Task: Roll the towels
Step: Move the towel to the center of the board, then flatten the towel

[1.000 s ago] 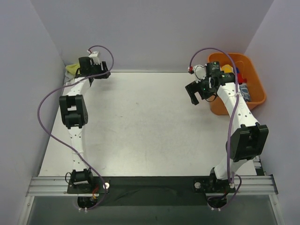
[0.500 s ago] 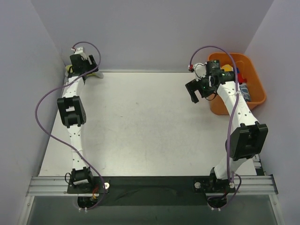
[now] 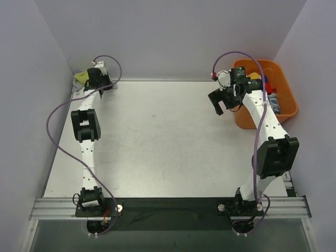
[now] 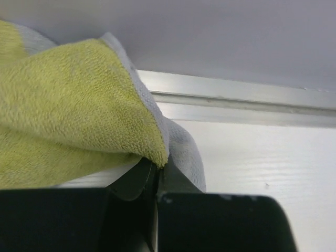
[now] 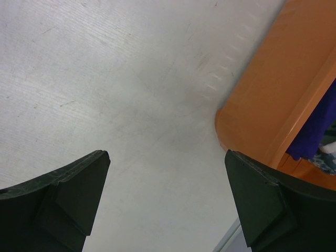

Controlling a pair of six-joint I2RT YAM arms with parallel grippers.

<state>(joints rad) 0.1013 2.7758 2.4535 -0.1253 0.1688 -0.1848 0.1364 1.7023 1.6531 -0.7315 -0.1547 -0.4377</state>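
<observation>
Ahead of the left gripper point(image 4: 156, 169) there is hardly any way on. The back wall point(image 4: 220, 37) rises just beyond the table's metal edge point(image 4: 236, 97), the side wall point(image 3: 31, 79) closes in on its left, and the bunched yellow-green towel point(image 4: 68, 115) pinched in its closed jaws fills the space ahead-left, so only the bare table point(image 4: 273, 157) to its right lies open. The right gripper point(image 5: 168, 184), jaws spread wide, has free tabletop beneath, ahead and to its left, while the orange basket point(image 5: 262, 100) stands close on its right and blocks that side.
</observation>
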